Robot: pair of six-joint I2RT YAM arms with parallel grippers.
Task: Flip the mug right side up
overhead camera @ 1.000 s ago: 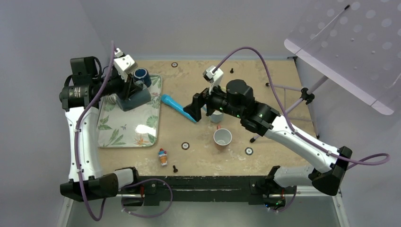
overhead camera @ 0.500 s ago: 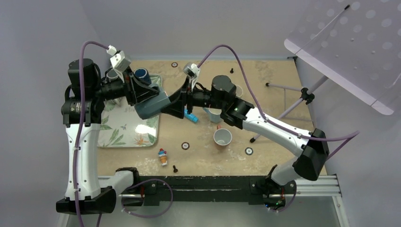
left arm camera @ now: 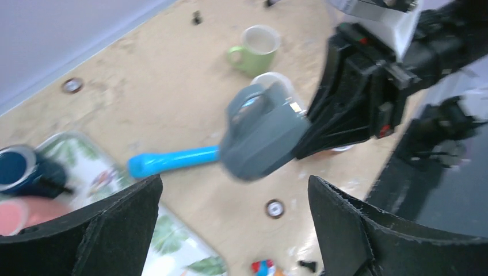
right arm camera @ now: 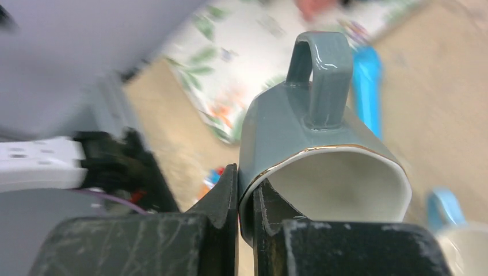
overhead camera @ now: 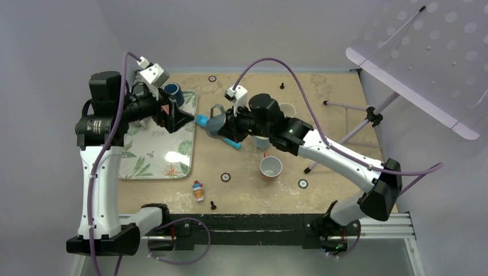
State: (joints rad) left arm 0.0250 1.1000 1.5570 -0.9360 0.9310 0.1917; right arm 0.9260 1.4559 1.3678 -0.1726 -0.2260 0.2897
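Mug wall partly behind right hand

A blue tool lies directly below the mug; the tray and the left claw crowd its left side.

A tan, mottled plywood desk sits against plain, pale grey-lilac walls. On the right, a translucent white panel dotted with round spots tilts above the desk's corner, carried on a thin stand with a black clamp. A black metal rail runs along the near edge. The light is soft and even.
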